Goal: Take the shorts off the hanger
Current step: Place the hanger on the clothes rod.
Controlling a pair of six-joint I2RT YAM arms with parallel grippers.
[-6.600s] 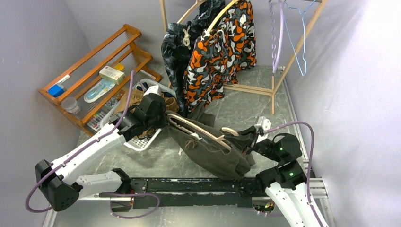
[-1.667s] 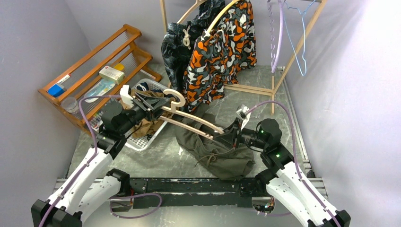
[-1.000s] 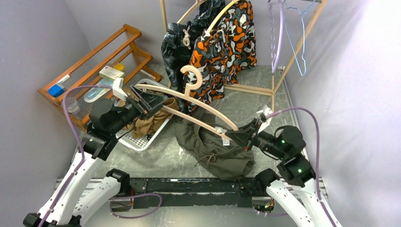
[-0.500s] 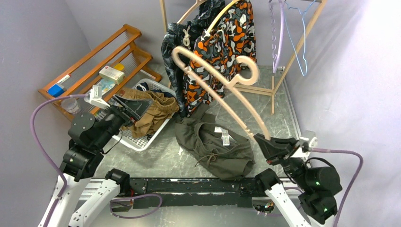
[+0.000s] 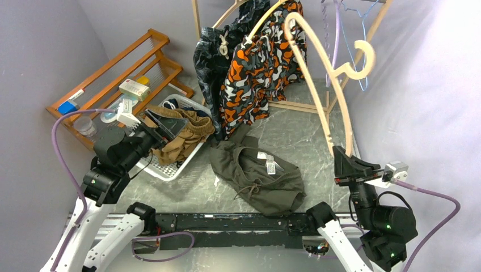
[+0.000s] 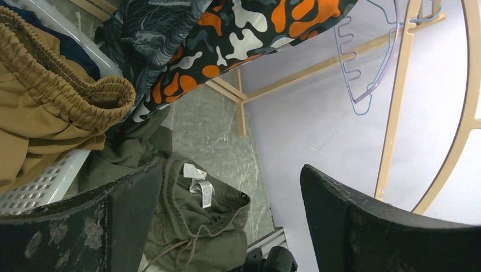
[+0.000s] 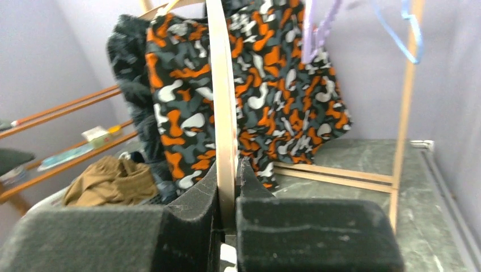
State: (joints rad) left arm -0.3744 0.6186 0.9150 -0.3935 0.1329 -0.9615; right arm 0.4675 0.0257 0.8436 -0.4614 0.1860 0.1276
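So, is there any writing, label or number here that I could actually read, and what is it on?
No text can be read in any view.
White tags on the olive-grey shorts: printed, but too small and blurred to read.
Box on the wooden shelf: lettering too small to read.

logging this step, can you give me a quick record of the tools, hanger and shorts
left tool: open, empty, near the basket
right tool: shut on the wooden hanger, bare, raised
olive-grey shorts: loose on table
tan shorts: in basket
camouflage shorts: hanging on rack
leaf-print shorts: hanging on rack
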